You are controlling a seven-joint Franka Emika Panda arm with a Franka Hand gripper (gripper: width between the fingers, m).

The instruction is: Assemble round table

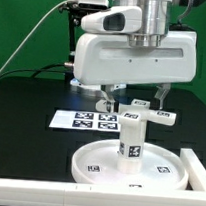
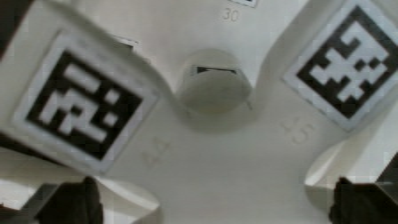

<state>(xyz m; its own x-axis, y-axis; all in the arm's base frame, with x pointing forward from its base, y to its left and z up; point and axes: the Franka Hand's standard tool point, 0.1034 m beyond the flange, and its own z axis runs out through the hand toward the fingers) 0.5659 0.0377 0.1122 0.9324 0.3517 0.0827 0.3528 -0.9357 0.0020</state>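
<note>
Pincer (image 1: pixel 135 95) hangs above the foot (image 1: pixel 150 117), its fingers (image 1: pixel 109 95) spread to either side and touching nothing. The cross-shaped foot sits atop the upright leg (image 1: pixel 131 139), just below the pincer. The leg stands at the centre of the disc (image 1: pixel 96 167), which lies flat on the black bench (image 1: pixel 29 125). The marker board (image 1: pixel 78 120) lies behind the disc. In the wrist view, the foot (image 2: pixel 205 95) fills the frame between the dark fingertips (image 2: pixel 71 200).
</note>
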